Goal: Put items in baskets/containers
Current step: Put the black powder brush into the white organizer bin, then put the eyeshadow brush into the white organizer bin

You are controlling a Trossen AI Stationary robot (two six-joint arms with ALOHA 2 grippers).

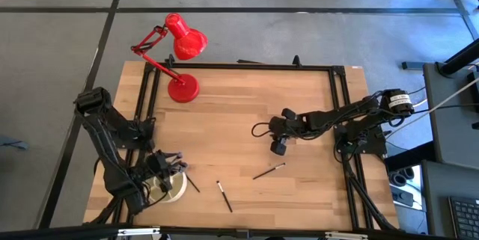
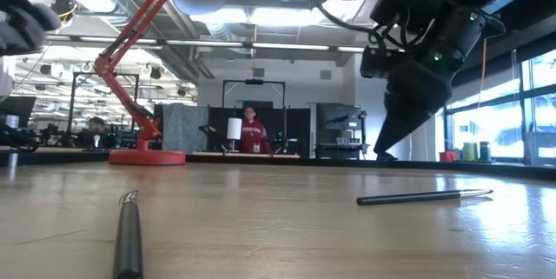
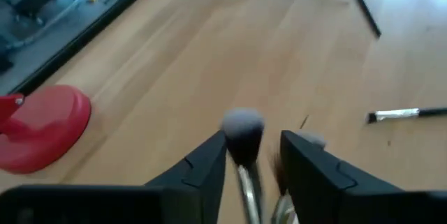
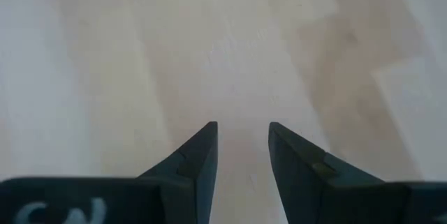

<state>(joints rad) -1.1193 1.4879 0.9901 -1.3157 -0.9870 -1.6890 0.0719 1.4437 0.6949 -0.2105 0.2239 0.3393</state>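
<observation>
**woodbench_99:** Checking the left gripper [image 3: 253, 139]: parked over the cream dish [image 1: 177, 190] at the table's near left corner. Fingers [image 3: 206, 165] spread, not pinching. Got a fluffy-tipped brush [image 3: 244, 128] standing between them, bristles up, with a clear gap on one side. So released, by the look of it. Can't tell how far down into the dish, too blurry low down.

**gripnerd:** Agreed, looks let go. Spotting another pale tip [image 3: 314, 140] peeking past the other finger too, though hard to say much about it. And the leftovers?

**woodbench_99:** Counting three on bare wood. Short dark brush [image 1: 192, 183] just beside the dish rim, second brush [image 1: 224, 196] a bit further right, third brush [image 1: 269, 170] lying at an angle near the middle.

**gripnerd:** Right gripper [image 1: 278, 149] then: hanging above the table near that third brush, not touching it. Fingers parted, nothing between them, only plain wood underneath.

**woodbench_99:** Yep. Plus the red lamp [image 1: 183, 88] sitting at the far left, well apart from everything.
</observation>
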